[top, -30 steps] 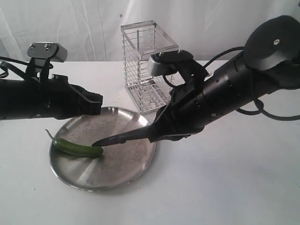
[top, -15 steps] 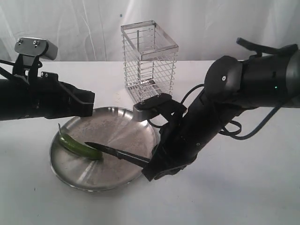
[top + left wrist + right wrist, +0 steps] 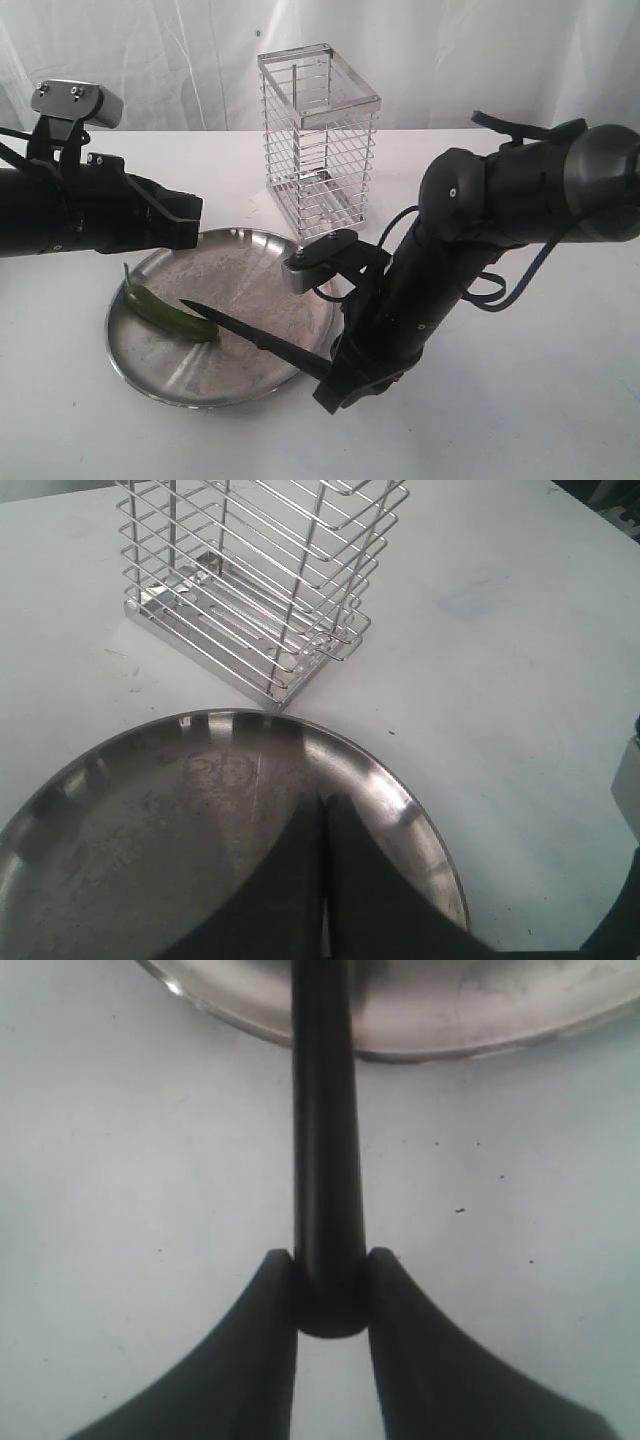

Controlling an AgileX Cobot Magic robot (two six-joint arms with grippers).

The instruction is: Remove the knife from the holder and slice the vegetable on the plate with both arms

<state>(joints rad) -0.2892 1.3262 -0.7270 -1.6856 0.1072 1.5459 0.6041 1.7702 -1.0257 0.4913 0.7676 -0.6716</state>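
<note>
The green chili pepper (image 3: pixel 168 314) lies on the left part of the steel plate (image 3: pixel 250 262). My right gripper (image 3: pixel 335 372) is shut on the handle of the black knife (image 3: pixel 255 337); the handle (image 3: pixel 325 1160) runs out between the fingers toward the plate (image 3: pixel 450 1010). The blade slants up and left over the plate, its tip right beside the pepper's right end. My left gripper (image 3: pixel 195 222) hovers above the plate's back left, shut with nothing in it; its fingers (image 3: pixel 300 880) meet above the plate (image 3: pixel 150 810). The wire holder (image 3: pixel 318 140) stands behind the plate, also the holder (image 3: pixel 250 590) seen in the left wrist view.
White tabletop (image 3: pixel 520 400) surrounds the plate, with a white curtain behind. A cable (image 3: pixel 500 290) loops off the right arm above the table.
The right arm has dropped lower and brought the knife's handle down. The pepper has turned. The left gripper drew back left earlier.
</note>
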